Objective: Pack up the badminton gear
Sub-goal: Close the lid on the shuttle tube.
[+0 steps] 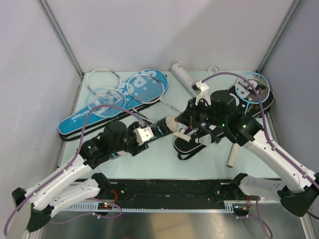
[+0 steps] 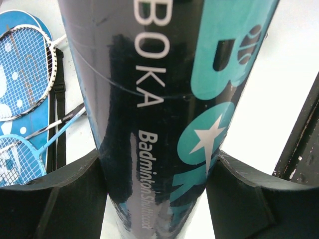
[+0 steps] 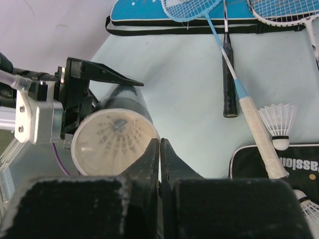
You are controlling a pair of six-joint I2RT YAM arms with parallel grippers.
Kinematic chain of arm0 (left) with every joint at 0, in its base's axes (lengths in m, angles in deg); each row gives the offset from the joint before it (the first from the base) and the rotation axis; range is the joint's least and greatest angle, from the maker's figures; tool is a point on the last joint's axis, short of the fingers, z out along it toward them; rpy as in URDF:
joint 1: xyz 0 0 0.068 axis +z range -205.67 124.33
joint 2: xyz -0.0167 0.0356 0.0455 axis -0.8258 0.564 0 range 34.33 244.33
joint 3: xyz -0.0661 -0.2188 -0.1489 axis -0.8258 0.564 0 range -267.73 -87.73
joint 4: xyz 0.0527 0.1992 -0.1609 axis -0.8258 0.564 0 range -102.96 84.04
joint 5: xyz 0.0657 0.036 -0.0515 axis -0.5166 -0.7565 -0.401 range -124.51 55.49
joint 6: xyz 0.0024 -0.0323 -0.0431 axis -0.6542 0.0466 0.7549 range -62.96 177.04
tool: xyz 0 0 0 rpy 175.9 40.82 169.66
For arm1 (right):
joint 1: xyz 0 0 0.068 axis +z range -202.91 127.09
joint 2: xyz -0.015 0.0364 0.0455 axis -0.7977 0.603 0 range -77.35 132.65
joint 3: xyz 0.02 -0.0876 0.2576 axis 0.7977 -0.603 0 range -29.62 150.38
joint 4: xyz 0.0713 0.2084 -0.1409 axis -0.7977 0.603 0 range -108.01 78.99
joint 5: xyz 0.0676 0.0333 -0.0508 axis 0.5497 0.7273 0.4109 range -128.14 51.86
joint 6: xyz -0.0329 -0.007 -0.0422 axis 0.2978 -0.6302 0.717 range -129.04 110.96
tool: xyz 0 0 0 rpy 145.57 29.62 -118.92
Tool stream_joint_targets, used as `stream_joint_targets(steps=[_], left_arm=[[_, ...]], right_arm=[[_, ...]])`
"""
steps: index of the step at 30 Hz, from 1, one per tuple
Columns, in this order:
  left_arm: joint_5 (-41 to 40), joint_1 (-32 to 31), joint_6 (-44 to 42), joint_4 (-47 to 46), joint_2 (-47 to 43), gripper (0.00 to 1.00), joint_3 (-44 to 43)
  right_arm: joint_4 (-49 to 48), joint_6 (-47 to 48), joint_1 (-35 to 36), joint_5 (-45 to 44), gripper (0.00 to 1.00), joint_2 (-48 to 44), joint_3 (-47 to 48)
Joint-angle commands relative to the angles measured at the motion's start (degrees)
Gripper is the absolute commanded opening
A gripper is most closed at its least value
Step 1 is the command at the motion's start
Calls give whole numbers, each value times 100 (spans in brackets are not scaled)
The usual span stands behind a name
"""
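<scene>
Two units inspected: left end effector [image 1: 147,133] grips black tube [image 1: 162,127]; right end effector [image 3: 159,144], pinched closed, at tube mouth's rim.

Open table [image 1: 149,162] lies along the near edge; rackets [image 1: 107,102] and covers [image 1: 75,122] crowd the far side.

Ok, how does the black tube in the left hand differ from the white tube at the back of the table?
The black tube is dark with teal BOKA print; the white tube is plain. The black one is clamped in the left hand, open end showing shuttlecocks inside; the white one lies on the table, untouched, contents unseen. Both are long shuttle cylinders.
</scene>
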Motion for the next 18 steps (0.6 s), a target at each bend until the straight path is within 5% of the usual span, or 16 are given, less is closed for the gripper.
stream_joint_targets(steps=[1, 12, 18], left_arm=[[-57, -38, 63, -568, -38, 44, -423], [10, -43, 26, -565, -5, 44, -416], [39, -42, 6, -568, -37, 44, -397]], right_arm=[[326, 141, 85, -105, 0, -157, -62], [327, 205, 79, 57, 1, -120, -57], [176, 92, 80, 134, 27, -88, -61]])
